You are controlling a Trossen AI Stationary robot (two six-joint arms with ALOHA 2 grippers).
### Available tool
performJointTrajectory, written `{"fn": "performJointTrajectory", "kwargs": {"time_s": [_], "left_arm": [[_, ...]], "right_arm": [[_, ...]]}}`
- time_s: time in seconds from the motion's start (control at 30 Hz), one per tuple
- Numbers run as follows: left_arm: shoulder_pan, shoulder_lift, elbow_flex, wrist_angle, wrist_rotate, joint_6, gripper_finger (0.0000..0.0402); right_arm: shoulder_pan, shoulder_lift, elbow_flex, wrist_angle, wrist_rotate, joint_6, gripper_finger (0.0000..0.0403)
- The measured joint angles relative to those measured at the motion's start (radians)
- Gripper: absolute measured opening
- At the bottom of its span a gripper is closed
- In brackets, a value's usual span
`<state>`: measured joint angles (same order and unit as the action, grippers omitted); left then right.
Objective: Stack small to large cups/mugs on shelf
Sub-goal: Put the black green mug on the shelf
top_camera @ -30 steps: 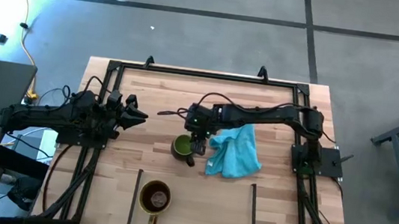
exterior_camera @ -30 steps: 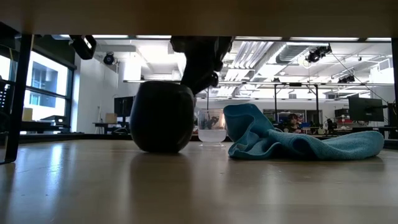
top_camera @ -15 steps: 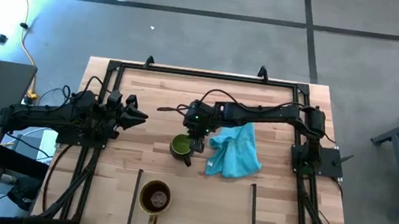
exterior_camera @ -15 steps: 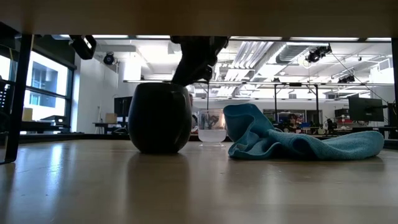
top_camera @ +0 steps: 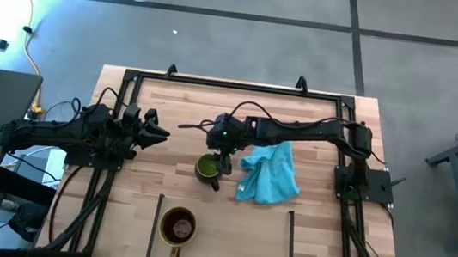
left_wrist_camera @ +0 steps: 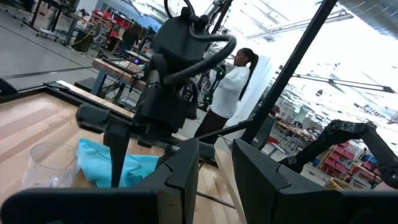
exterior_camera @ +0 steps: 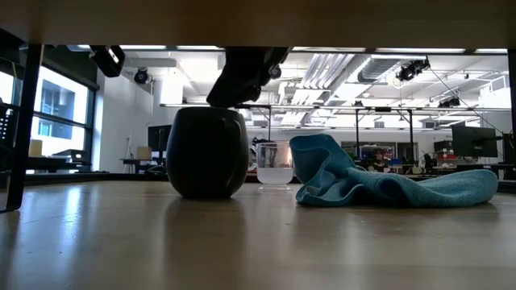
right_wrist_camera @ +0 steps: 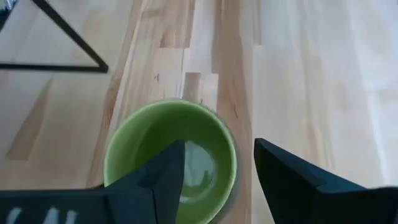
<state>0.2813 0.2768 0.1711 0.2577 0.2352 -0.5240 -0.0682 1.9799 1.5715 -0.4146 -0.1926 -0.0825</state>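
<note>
The green mug [top_camera: 206, 167], dark outside, stands upright on its base mid-table, its handle [top_camera: 217, 182] toward the near edge. My right gripper [right_wrist_camera: 217, 163] hovers open just above its rim [exterior_camera: 209, 108], one finger over the green inside and one outside. The brown mug [top_camera: 177, 226] stands in a bay of the shelf [top_camera: 229, 243] near the front edge. The clear glass cup [exterior_camera: 274, 166] stands on the table beyond the green mug, beside the turquoise cloth [top_camera: 271, 173]; my right arm hides it in the high view. My left gripper [top_camera: 156, 128] waits at the table's left, slightly open and empty.
Thin black bars [top_camera: 155, 217] [top_camera: 291, 232] bound the shelf bay around the brown mug. Black frame rails [top_camera: 234, 84] run along the table's edges. The crumpled cloth lies right of the green mug. A person [left_wrist_camera: 227, 87] stands in the room beyond the table.
My right gripper has come up from beside the green mug's rim and tipped, so its fingers now slant above the rim. The green mug has settled upright on the table, almost where it was.
</note>
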Motion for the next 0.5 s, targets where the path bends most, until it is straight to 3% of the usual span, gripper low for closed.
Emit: {"fn": "performJointTrajectory", "kwargs": {"time_s": [0.13,0.5], "left_arm": [[0.0,0.0,0.0,-0.006,0.0,0.0,0.0085],[0.0,0.0,0.0,-0.032,0.0,-0.004,0.0085]], "right_arm": [[-0.001,0.036,0.0,0.021,-0.044,-0.005,0.0184],[-0.009,0.044,0.0,0.031,-0.035,0.003,0.0153]]}}
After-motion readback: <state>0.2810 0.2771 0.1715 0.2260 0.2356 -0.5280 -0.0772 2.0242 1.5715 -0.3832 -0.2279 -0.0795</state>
